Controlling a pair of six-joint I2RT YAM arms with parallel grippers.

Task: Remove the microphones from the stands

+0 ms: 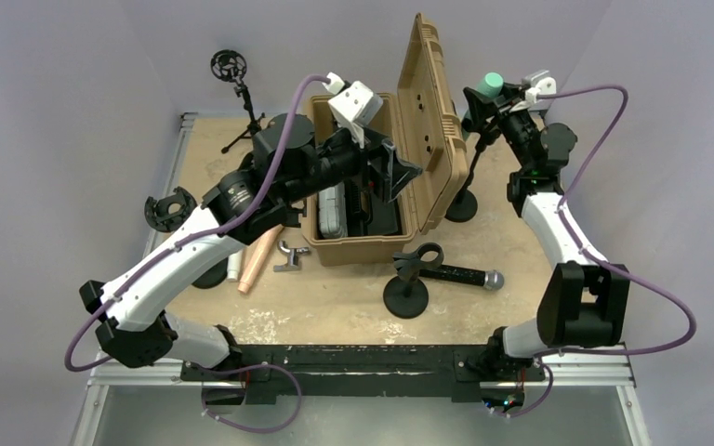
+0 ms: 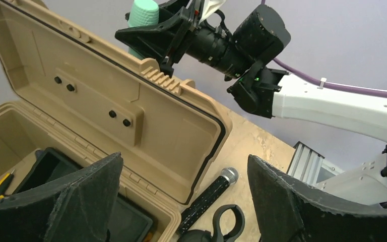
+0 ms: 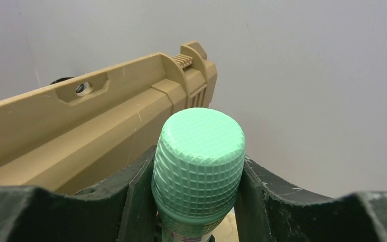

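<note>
A mint-green microphone (image 1: 493, 84) sits at the top of a black stand (image 1: 472, 167) at the back right, behind the case lid. My right gripper (image 1: 485, 98) is shut on its meshed head (image 3: 199, 156), one finger on each side; the body below is partly hidden by the fingers. The head also shows in the left wrist view (image 2: 145, 15). My left gripper (image 1: 400, 172) is open and empty, hovering over the case's right edge (image 2: 185, 157).
An open tan case (image 1: 428, 121) stands mid-table, lid upright. A black microphone (image 1: 460, 276) lies in front of it beside an empty clip stand (image 1: 407, 288). A shock-mount tripod (image 1: 232, 70), a black ring (image 1: 169, 209), a peach cylinder (image 1: 260, 255) and a metal clamp (image 1: 290, 255) are on the left.
</note>
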